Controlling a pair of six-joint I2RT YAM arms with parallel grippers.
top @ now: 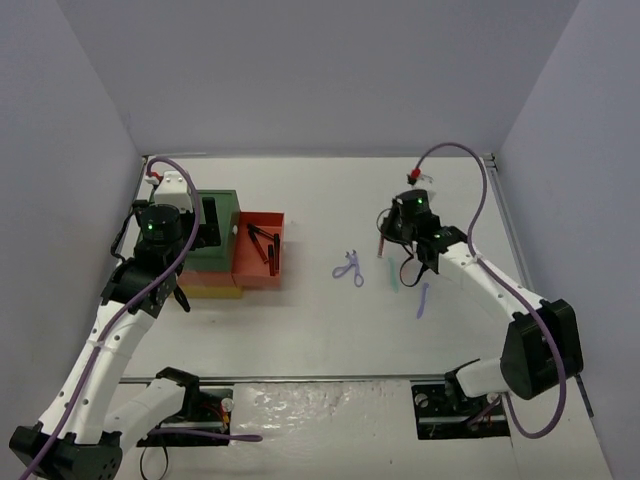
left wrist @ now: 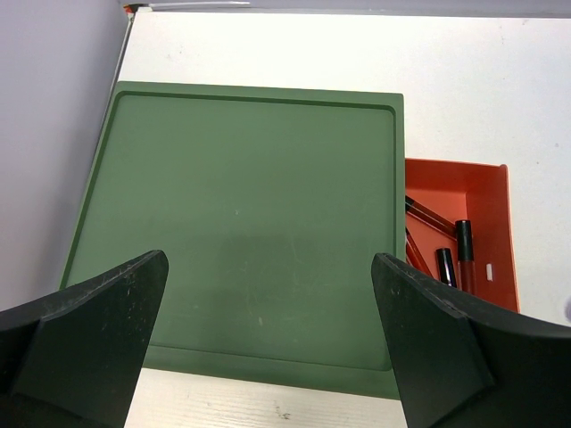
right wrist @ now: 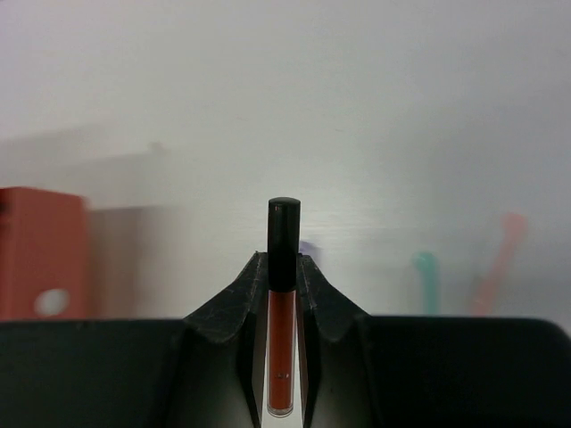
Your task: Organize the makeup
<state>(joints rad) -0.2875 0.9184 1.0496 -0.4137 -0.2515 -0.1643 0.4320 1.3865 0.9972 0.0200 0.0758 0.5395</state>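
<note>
My right gripper [right wrist: 284, 267] is shut on a thin dark-red stick with a black cap [right wrist: 282, 339], whose cap pokes out past the fingertips. From above, this gripper [top: 385, 246] hangs over the table right of centre. On the table near it lie a lavender scissor-like tool [top: 349, 267], a mint stick [top: 393, 275] and a lavender stick [top: 423, 299]. My left gripper [left wrist: 269, 267] is open, with nothing between its fingers, above the green box top [left wrist: 250, 223]. Beside the box, the pulled-out red drawer [left wrist: 464, 192] holds several dark-red sticks [left wrist: 462, 250].
The drawer box [top: 213, 240] stands at the left, with a yellow level [top: 210, 291] at the bottom and the red drawer [top: 261, 262] open to the right. Grey walls close in the table's left, back and right. The mint stick [right wrist: 426, 281] shows blurred beyond my right fingers.
</note>
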